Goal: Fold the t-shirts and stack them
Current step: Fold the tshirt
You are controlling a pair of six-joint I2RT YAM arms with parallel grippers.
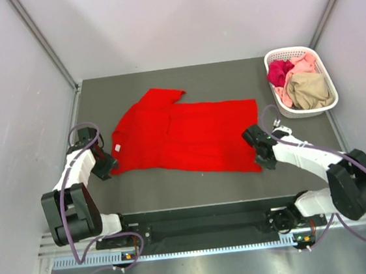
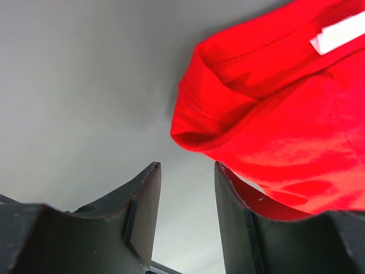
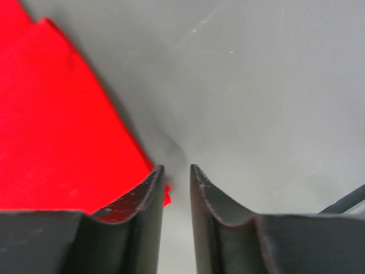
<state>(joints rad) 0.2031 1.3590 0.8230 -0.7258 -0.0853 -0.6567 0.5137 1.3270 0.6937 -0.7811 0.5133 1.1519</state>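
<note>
A bright red t-shirt lies spread flat across the dark table, with its white neck label at the left end. My left gripper sits low just left of that end. Its jaws are open over bare table, and the shirt's folded edge lies beside the right finger. My right gripper is at the shirt's near right corner. Its jaws stand a narrow gap apart, and the tip of the red corner peeks in beside the left finger. Magenta, pale pink and tan t-shirts lie bunched in the basket.
The white lattice basket stands at the table's far right corner. Grey walls close in the left, back and right sides. A black rail with both arm bases runs along the near edge.
</note>
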